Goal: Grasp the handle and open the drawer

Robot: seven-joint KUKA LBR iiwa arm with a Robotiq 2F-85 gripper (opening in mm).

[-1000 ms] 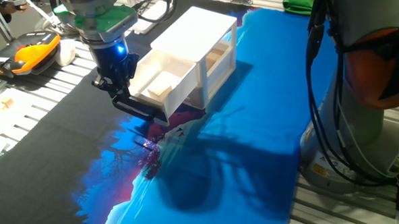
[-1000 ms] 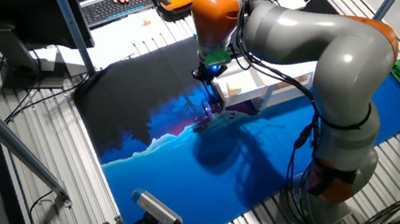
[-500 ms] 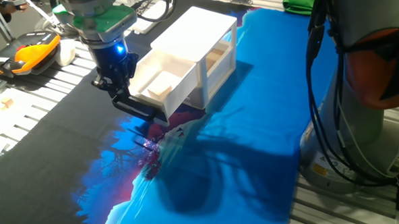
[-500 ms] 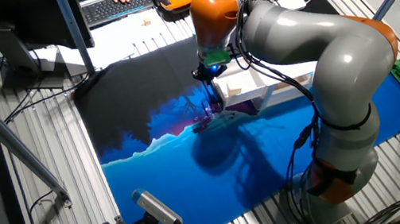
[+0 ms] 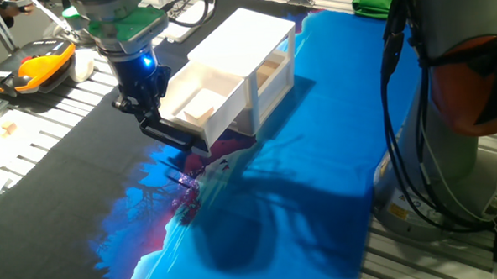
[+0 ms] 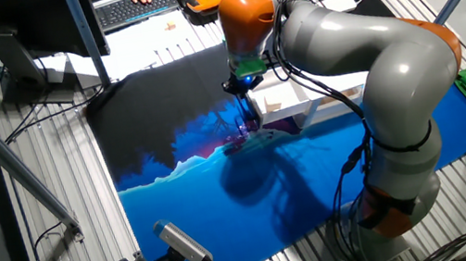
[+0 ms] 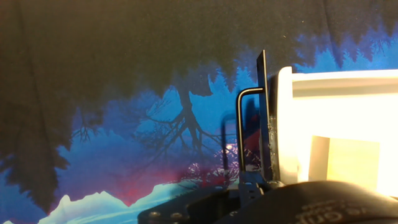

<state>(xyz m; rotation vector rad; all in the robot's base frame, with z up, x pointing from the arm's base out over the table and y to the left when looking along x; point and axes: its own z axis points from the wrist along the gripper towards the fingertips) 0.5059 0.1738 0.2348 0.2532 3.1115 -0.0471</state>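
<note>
The white cabinet stands on the printed mat. Its drawer is pulled far out and shows a cream interior. The black handle runs along the drawer's front. My gripper sits at the handle's left end, its dark fingers closed on the bar. In the other fixed view the gripper is at the drawer's front. In the hand view the handle stands upright just left of the bright drawer front. My fingertips are hidden there behind the dark hand housing.
The blue and black mat covers the table. An orange and black device lies at the far left. A keyboard with a person's hand on it is at the back. The robot's base and cables stand at the right.
The upper part of my hand has shifted slightly to the left. The drawer and handle have stayed in place.
</note>
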